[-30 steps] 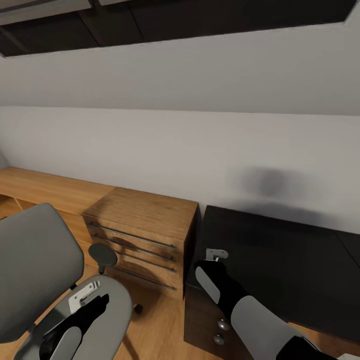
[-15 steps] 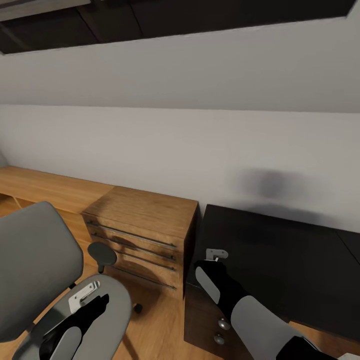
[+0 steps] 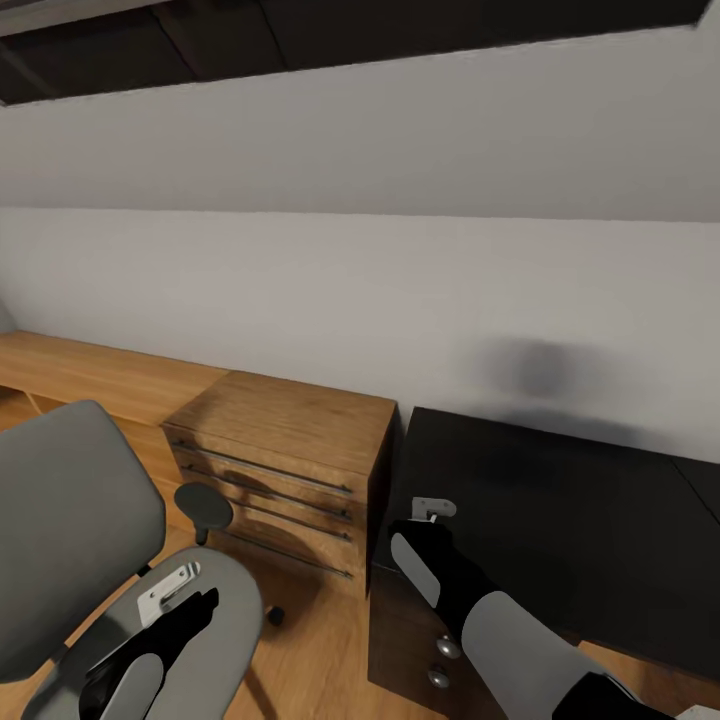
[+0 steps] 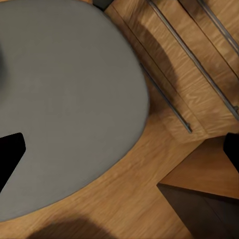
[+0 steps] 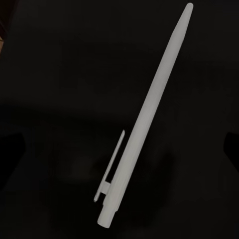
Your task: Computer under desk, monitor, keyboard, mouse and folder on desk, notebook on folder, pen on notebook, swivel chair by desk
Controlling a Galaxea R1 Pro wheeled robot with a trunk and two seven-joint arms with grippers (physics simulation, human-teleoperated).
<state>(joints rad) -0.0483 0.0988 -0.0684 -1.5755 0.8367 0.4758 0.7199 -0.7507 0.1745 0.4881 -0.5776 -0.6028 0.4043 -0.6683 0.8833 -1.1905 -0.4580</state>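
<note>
The pen (image 5: 144,119) lies flat on our black worktop (image 3: 590,520) near its left front corner, between the wide-spread fingers of our right claw (image 5: 119,149). Closing off-centre could roll the pen away. Our left claw (image 4: 119,154), also wide, hovers over the swivel chair (image 3: 80,520).

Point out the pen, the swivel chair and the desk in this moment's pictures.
pen (image 5: 144,124): right wrist view, on the middle of its white barrel.
swivel chair (image 3: 70,530): head view, on the grey backrest.
desk (image 3: 560,520): head view, on a bare part of the glossy black top.
</note>
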